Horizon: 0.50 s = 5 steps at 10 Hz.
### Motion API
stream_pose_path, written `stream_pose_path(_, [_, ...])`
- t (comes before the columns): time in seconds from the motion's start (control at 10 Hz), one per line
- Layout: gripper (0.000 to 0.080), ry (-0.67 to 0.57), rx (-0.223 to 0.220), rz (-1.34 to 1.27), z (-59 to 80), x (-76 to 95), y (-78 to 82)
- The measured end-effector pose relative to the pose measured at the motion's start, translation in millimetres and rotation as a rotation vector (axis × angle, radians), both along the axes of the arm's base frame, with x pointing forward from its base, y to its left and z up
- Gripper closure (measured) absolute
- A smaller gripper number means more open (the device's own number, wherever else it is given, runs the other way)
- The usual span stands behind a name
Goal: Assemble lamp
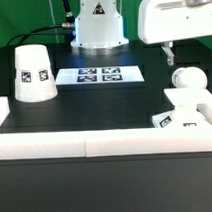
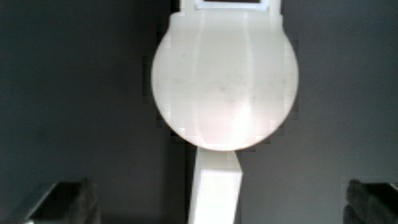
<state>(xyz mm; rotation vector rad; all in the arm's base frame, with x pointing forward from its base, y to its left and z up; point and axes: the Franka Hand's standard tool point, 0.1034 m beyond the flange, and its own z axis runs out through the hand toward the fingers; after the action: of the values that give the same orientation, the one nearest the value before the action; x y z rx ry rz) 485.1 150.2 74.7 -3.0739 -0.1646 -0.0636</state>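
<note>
As the dark fingers (image 2: pixel 61 200) are seen wide apart with nothing between them, the tool (image 1: pixel 169 57) is recorded as spread and empty, held just above the bulb (image 1: pixel 186 78). The bulb is seen on its side on the table behind the base (image 1: pixel 184 113) at the exterior view's right. The shade (image 1: pixel 34 72) is found on the counter (image 1: pixel 104 109), well apart: fitting it is judged outstanding.

The white cone shade (image 1: pixel 32 72) stands wide end down at the exterior view's left; the round bulb (image 1: pixel 186 78) lies on the table behind the tagged base (image 1: pixel 195 115) at its right.
</note>
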Motion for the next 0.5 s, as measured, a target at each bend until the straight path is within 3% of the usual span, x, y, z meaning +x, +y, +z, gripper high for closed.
stream_pose_path(0.2, [0.0101, 0.005, 0.001, -0.012, -8.4, -10.8, 4.6])
stream_pose_path(0.5, [0.0101, 0.026, -0.005, -0.005, -12.7, -13.2, 5.2])
